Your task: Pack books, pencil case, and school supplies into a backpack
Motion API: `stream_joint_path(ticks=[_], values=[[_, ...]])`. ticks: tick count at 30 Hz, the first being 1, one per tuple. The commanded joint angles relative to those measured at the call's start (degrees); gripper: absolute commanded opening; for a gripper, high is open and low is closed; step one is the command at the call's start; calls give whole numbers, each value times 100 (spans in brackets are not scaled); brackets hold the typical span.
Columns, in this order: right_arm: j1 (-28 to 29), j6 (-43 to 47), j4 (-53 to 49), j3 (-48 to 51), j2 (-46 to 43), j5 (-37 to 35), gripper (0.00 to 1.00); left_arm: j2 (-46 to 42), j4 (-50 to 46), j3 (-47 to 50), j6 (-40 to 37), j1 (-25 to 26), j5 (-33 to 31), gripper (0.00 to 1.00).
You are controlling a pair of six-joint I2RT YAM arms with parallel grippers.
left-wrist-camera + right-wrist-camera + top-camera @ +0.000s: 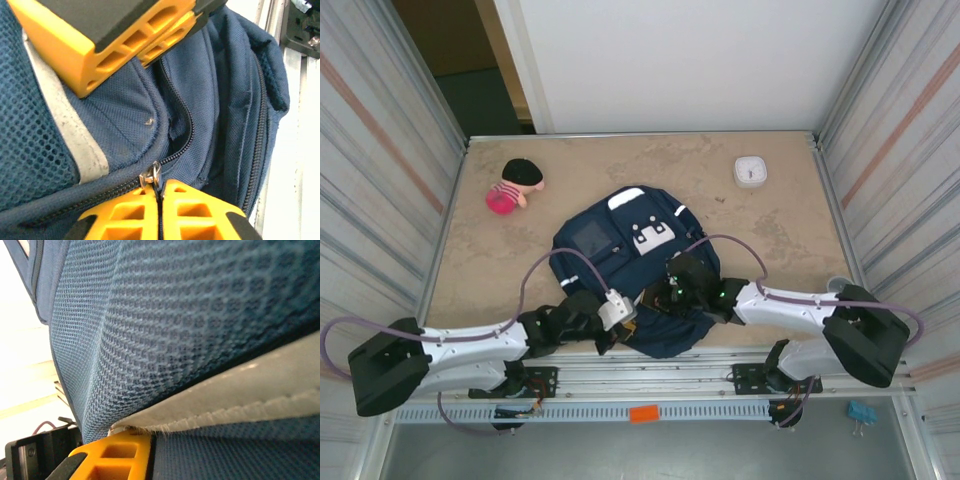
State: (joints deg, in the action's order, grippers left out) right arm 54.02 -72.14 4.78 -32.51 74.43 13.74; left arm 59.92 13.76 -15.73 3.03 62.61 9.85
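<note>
Backpack (pixel 620 235) lies flat on the table (pixel 780 260), and packing looks nearly over: what remains seems to be closing it. At its near end the right gripper (pixel 658 297) pinches fabric beside the white trim (pixel 75 135). The left gripper (pixel 159 192), fingers (pixel 200 215) pressed together, nips the zipper pull (pixel 151 175). Behind the pull the zip (pixel 186 131) is joined; ahead of it the zip gapes open, so that stretch is left.

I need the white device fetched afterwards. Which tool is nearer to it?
Right. The right tool, on the backpack's near part, lies below and left of the white device; the left tool is just beyond it, farther left and nearer the bases.
</note>
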Motion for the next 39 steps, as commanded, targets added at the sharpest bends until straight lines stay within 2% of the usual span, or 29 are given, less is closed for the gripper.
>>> stream_joint_path(ticks=[1,4,8,11,15,19,23,26,28,31,33,35,36,39], values=[[-204,450,-316,-451,-241,281,15,-189,714,-565,-479,213,396,26],[-612,1465,-1481,-652,-497,665,14,-613,-121,-662,-1362,214,79,47],[-1315,2352,-2452,-819,-776,1409,12,-1145,-1211,-894,-2734,195,-483,65],[-1671,2880,-3009,-1010,-843,1694,11,-1161,-1617,-1073,-3749,106,-704,69],[-1975,3179,-3265,-1087,-878,1881,10,-694,-1616,-1294,-4506,-184,-450,71],[-2111,3266,-3282,-1091,-947,1969,10,17,-1345,-1498,-4832,-518,-184,72],[-2155,3328,-3288,-1097,-934,2046,11,631,-778,-1617,-4930,-645,-102,72],[-2185,3398,-3388,-1162,-896,2072,11,907,-339,-1688,-4733,-785,211,69],[-2207,3472,-3472,-1211,-928,2039,11,1045,-93,-1665,-4641,-900,474,62],[-2313,3534,-3578,-1264,-985,2022,13,1211,30,-1611,-4517,-1047,674,45],[-2360,3570,-3771,-1345,-1067,1878,19,1258,115,-1543,-4241,-1150,897,27],[-2340,3560,-4110,-1483,-1210,1494,30,1279,292,-1445,-3742,-1289,1291,5],[-2292,3530,-4353,-1587,-1308,1158,32,1313,469,-1381,-3391,-1339,1399,0],[-1822,3228,-5066,-1935,-1683,-164,33,1448,885,-1246,-2746,-1358,1693,0]])
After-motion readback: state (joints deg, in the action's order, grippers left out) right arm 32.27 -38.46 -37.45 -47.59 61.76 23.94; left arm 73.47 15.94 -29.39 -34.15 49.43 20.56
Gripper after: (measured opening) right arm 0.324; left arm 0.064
